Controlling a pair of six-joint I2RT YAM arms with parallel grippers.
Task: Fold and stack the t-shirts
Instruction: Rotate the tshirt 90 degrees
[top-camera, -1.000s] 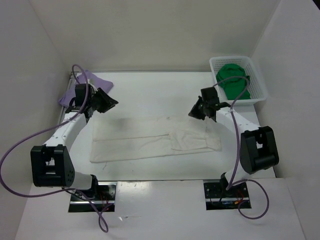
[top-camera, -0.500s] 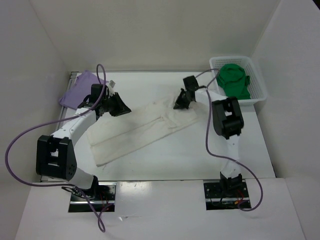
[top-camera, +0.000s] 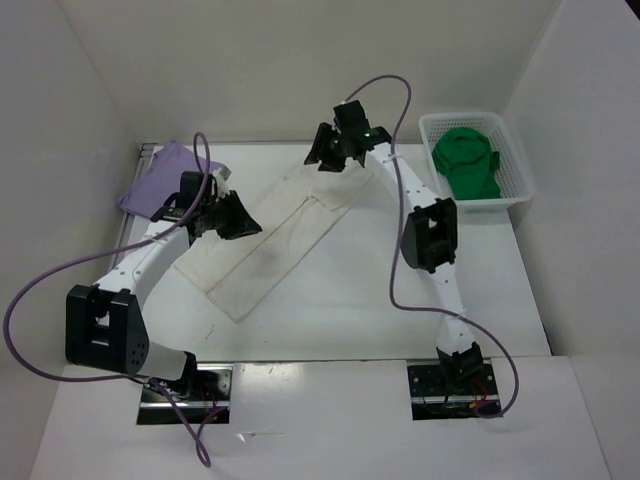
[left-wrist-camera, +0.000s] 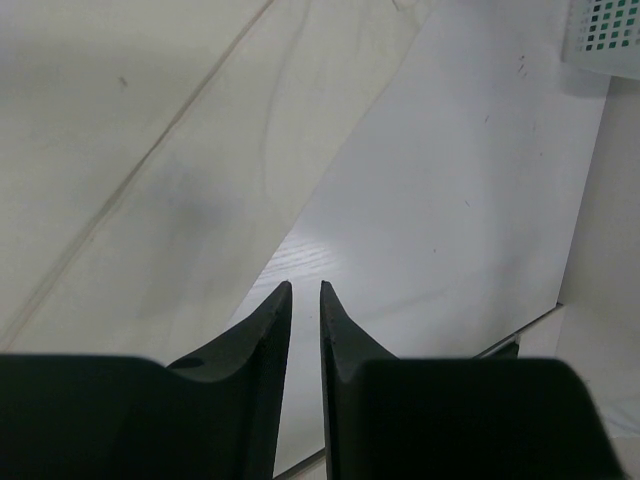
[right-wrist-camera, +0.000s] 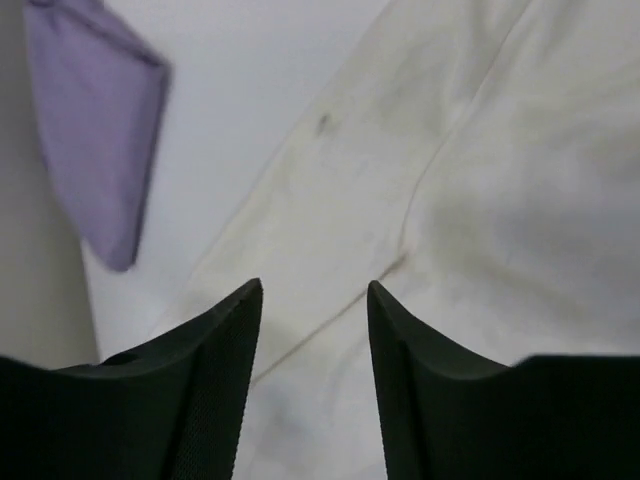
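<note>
1. From above, the left tool (top-camera: 236, 216) shows only as a dark block with its tips showing at its right end. The right tool (top-camera: 333, 158) likewise covers the far end of the cream shirt (top-camera: 270, 245). Neither touches the cloth.
2. A purple cable (top-camera: 205, 155) crosses the lavender shirt (top-camera: 160, 182), and the left arm hides that shirt's near edge. The green shirt (top-camera: 468, 165) is bunched, so its outline is hard to read.
3. The left wrist view cuts the basket (top-camera: 460, 118) down to one meshed corner at 1 o'clock.
4. The cream shirt is limp matte cloth folded into a long strip, with a seam line along its length and faint grey smudges. The lavender shirt is a flat folded wedge. The basket is white plastic mesh with a rectangular rim. The bench (top-camera: 480, 280) is smooth and white.
5. The cream strip lies on the bench, slanting from 7 o'clock up to 1 o'clock. The left tool sits over its 10 o'clock long edge. Its black fingers stand almost together, with a thin slit between them and nothing seen in it.
6. The right tool is at the strip's 1 o'clock end, its fingers well apart, with cream cloth showing below the gap.
7. The lavender shirt lies at the bench's 10 o'clock corner, just beside the left tool. The green shirt lies inside the basket at 2 o'clock, well apart from both tools.
</note>
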